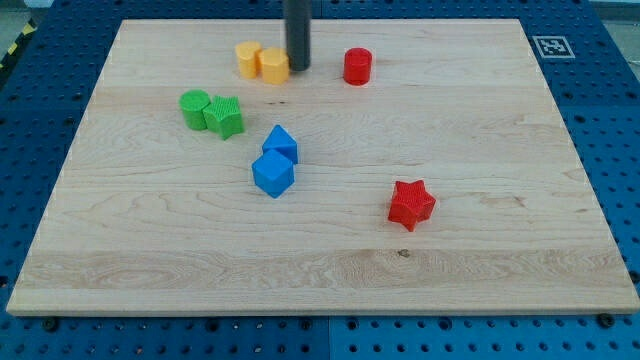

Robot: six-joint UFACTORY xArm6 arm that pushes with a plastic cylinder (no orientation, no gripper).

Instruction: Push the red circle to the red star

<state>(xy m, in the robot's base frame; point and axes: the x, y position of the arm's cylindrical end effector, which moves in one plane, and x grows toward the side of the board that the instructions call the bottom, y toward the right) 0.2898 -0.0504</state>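
The red circle [357, 66] is a short cylinder near the view's top, right of centre. The red star [411, 204] lies lower and to the right, well apart from it. My tip [297, 68] comes down from the view's top edge and stands left of the red circle, with a gap between them. It touches or nearly touches the right side of a yellow block [274, 65].
A second yellow block [248, 58] sits against the first. A green cylinder [195, 107] and a green block [226, 116] sit at the left. Two blue blocks [282, 145] [272, 174] lie at centre. The wooden board [320, 270] lies on a blue pegboard.
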